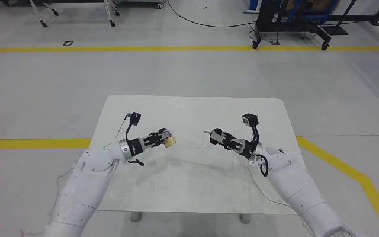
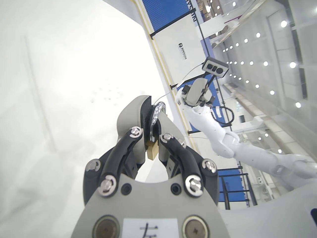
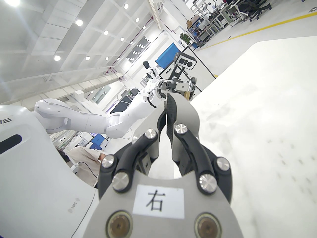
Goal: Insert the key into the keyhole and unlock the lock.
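**Left tool (image 2: 154,111) clamped on the lock (image 2: 152,151), right tool (image 3: 169,102) shut on the key (image 1: 208,132)**

Nearest the left wrist camera, the left tool's two fingers were pressed onto a small brass padlock. Its silver shackle (image 2: 158,107) sat up by the fingertips and its brass body lay deeper between them. The lock was held off the white table (image 1: 195,189) rather than resting on it, probably so the right tool could approach it freely.

From above, the two tools faced each other over the middle of the table, near but apart, with a gap between lock and key. The right tool's fingers were closed together on the key. Its thin blade stuck out past the tips and pointed toward the lock, a grip that likely left the blade free to enter.

The keyhole was too small to make out, so whether it faced the key could not be told. Judging by the gap, insertion had not begun. The next move would call for lining the blade up with the keyhole, and a slight tilt could make it miss.
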Controlling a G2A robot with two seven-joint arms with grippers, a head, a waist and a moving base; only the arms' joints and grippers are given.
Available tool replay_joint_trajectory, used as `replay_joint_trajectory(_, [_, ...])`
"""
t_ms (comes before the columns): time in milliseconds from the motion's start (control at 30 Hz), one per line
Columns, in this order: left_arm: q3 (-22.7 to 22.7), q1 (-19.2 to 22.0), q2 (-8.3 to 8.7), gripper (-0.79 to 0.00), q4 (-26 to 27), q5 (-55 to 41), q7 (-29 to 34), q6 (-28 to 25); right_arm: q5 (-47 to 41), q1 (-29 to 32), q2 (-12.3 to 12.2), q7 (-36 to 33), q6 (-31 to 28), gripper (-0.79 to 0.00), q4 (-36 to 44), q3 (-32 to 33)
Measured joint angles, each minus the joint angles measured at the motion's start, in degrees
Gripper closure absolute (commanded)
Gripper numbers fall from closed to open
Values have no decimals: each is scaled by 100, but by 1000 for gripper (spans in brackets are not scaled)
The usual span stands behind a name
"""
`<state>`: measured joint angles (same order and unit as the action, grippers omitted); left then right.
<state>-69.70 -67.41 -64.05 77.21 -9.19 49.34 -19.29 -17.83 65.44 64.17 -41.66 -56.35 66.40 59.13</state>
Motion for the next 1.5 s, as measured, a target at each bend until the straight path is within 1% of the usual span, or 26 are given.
replay_joint_trajectory(233, [6,-15,-1,0,15,48,-11,15,0,0,0,0,0,0,0,0])
replay_joint_trajectory(300, [67,-70,-28,0,85,-205,-60,234,4,5,0,11,10,0,8,2])
replay_joint_trajectory(333, [98,-82,-49,0,85,-473,-53,430,30,17,1,62,49,0,35,13])
replay_joint_trajectory(433, [170,86,-123,0,-79,-1629,189,1463,248,83,2,396,125,0,131,112])
replay_joint_trajectory(467, [208,183,-154,0,-173,-2029,263,1910,321,115,2,520,106,0,152,154])
replay_joint_trajectory(500, [228,260,-177,0,-234,-2267,254,2181,373,139,1,620,78,0,159,194])
replay_joint_trajectory(567, [322,375,-235,0,-379,-2663,127,2483,562,197,-1,894,8,0,179,307])
replay_joint_trajectory(633, [468,476,-278,0,-492,-2774,41,2703,790,257,1,1168,-52,0,220,408])
replay_joint_trajectory(767, [928,819,-375,0,-765,-2729,145,3597,1392,453,11,1801,-170,0,419,634])
replay_joint_trajectory(800, [1017,911,-400,0,-821,-2721,171,3727,1505,500,12,1907,-170,0,465,678])
replay_joint_trajectory(900, [1251,1195,-506,0,-1035,-2910,150,3907,1775,612,14,2203,-139,0,506,804])
replay_joint_trajectory(1067, [1524,1627,-653,0,-1289,-2981,8,3875,1832,728,44,2521,-71,0,532,836])
replay_joint_trajectory(1500, [1532,1662,-665,0,-1328,-3008,-2,3869,1815,732,45,2518,-60,0,527,829])
